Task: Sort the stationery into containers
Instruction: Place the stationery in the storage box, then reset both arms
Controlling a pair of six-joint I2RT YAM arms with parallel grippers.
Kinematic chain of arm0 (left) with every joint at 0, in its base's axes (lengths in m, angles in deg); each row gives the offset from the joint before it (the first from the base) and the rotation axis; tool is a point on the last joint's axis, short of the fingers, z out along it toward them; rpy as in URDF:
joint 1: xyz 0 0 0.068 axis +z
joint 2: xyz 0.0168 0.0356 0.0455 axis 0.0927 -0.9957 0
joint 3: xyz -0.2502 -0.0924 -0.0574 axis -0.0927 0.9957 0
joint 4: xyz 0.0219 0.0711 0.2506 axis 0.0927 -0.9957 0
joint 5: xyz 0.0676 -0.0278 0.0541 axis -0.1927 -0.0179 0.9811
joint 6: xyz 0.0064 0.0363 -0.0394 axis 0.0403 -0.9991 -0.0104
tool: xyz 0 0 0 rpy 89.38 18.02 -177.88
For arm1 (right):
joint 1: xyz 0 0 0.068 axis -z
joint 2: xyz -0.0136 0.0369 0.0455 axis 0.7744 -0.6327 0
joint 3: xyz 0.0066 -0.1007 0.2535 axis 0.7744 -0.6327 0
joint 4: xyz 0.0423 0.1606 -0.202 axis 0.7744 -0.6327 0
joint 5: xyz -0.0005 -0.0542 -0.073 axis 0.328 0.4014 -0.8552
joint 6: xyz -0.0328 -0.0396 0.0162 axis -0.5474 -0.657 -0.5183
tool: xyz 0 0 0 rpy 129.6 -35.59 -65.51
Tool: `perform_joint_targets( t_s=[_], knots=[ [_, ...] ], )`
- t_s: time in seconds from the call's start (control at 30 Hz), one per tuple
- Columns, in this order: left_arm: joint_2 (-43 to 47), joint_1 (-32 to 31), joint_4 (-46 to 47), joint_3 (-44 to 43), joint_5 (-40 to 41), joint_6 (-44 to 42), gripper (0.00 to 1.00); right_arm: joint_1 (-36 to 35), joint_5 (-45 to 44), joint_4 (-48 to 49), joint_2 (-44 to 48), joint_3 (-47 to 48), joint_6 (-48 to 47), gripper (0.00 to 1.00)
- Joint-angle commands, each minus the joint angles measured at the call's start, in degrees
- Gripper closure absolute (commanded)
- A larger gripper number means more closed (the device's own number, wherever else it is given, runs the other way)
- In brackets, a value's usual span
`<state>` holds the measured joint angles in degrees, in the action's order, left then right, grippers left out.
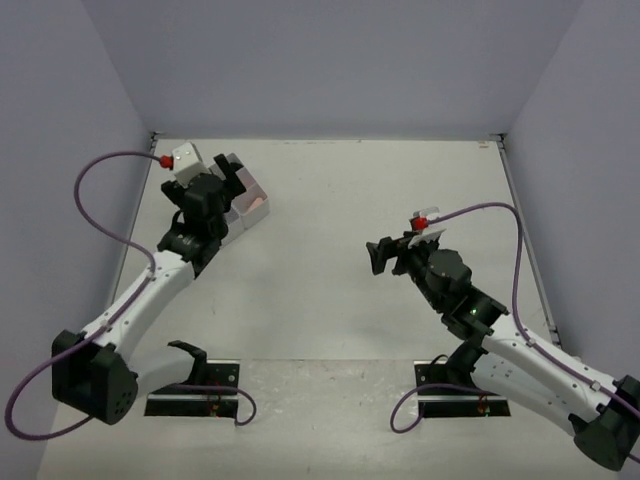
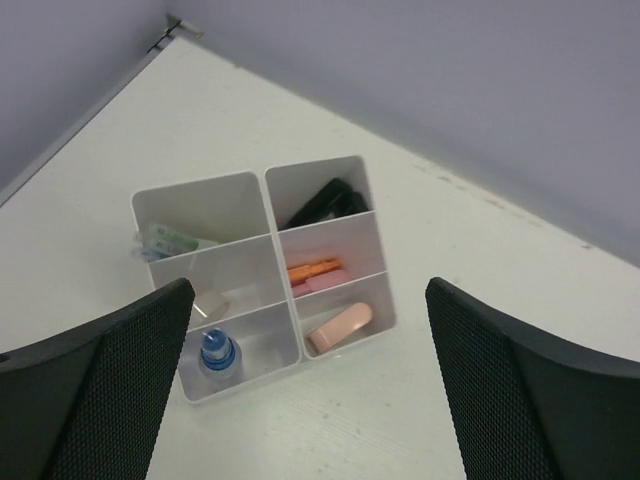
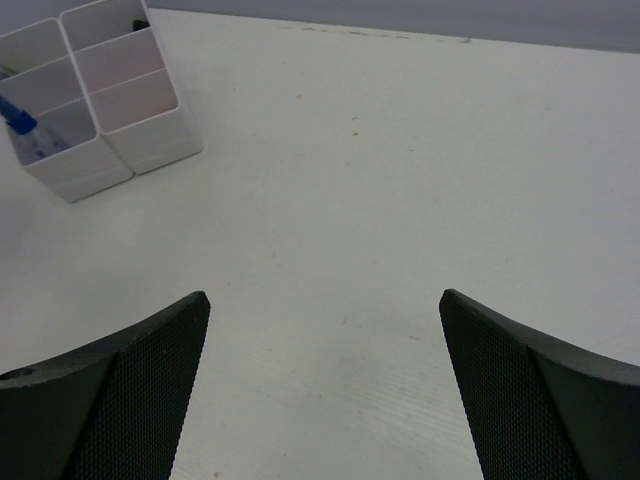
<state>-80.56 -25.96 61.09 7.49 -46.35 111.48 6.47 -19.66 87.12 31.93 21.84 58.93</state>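
Left tool [image 2: 308,290]: spread wide, empty, over divided tray [image 2: 200,181] in the far-left corner of the worktop [image 3: 400,150]. Right tool [image 3: 325,295]: likewise wide, empty. Peach highlighter [image 2: 340,327] lies inside. I judge a straight lift avoids clipping the walls.

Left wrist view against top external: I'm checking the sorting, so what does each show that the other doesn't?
Only the left wrist shows the orange highlighter and the blue-capped item in the tray. Only top external shows the left arm, right arm and right tool, far from the tray. Both show the tray on the white table; from above the left arm hides most of it.
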Motion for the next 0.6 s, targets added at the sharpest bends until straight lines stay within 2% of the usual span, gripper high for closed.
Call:
perform_joint_targets(
  t_s=[0.0,0.13,0.17,0.23,0.37,0.43,0.57],
  knots=[
    [13.6,-1.1,-22.4,-6.7,-7.8,-1.0,0.00,0.0,-9.0,-18.0,2.8,13.8,6.0,0.01],
    [24.8,-1.1,-34.2,-5.7,-5.9,-1.9,0.00,0.0,-10.8,-26.7,8.9,19.5,6.6,0.01],
    [25.1,-1.1,-34.4,-5.3,-5.6,-2.7,0.00,0.0,-11.8,-28.2,9.9,20.4,6.3,0.01],
    [32.2,-1.1,-37.8,-3.3,-2.4,-5.2,0.00,0.0,-14.8,-35.4,13.4,24.9,6.6,0.01],
    [40.2,-1.1,-37.4,1.0,-2.7,-10.0,0.00,0.0,-17.9,-42.7,17.4,26.6,6.3,0.01],
    [45.4,-1.1,-37.0,3.3,-5.5,-12.5,0.00,0.0,-19.2,-45.1,21.6,25.7,6.5,0.01],
    [53.4,-1.1,-36.3,4.4,-10.8,-13.2,0.00,0.0,-20.6,-44.5,31.4,21.3,4.2,0.01]
  ],
)
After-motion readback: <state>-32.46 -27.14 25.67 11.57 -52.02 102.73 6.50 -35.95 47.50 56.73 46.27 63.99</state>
